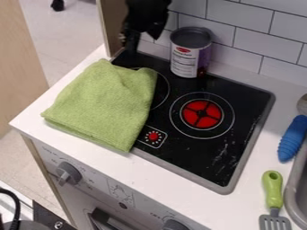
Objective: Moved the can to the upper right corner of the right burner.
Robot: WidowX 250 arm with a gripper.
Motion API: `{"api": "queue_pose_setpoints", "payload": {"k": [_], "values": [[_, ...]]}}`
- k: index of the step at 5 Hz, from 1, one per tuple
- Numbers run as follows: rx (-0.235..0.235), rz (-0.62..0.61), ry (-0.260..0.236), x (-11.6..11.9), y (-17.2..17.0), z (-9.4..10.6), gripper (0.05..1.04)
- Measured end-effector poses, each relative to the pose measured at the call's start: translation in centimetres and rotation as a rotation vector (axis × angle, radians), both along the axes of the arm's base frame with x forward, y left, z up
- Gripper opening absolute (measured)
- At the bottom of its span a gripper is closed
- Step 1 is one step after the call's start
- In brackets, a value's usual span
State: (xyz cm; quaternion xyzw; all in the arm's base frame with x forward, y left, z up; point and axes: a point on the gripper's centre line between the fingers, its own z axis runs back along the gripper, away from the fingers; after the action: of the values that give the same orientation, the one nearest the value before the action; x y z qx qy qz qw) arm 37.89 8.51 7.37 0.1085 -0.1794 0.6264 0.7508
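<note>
Just shy of 12 o'clock from the right burner, the can stands upright at the cooktop's back edge. Reads as rigid tin, probably hard to crush, label likely slick; weight unknown (could be empty, don't bank on it). I'd take it round the body at mid-height, below the rim, squared up since it looks wide for the grip. Hand hangs at the can's 10 o'clock, pointing down, fingers spread wide, nothing between them, near but apart from it.
</note>
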Motion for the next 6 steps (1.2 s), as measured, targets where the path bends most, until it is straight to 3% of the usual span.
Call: {"api": "queue_pose_setpoints", "payload": {"k": [3,5,6], "values": [[-0.079,-0.027,-0.044,1.6,-2.6,-1.1,0.997],[-0.155,-0.261,0.086,0.6,-4.7,-1.9,0.997],[-0.158,-0.345,0.127,0.0,-5.4,-2.5,0.997]]}}
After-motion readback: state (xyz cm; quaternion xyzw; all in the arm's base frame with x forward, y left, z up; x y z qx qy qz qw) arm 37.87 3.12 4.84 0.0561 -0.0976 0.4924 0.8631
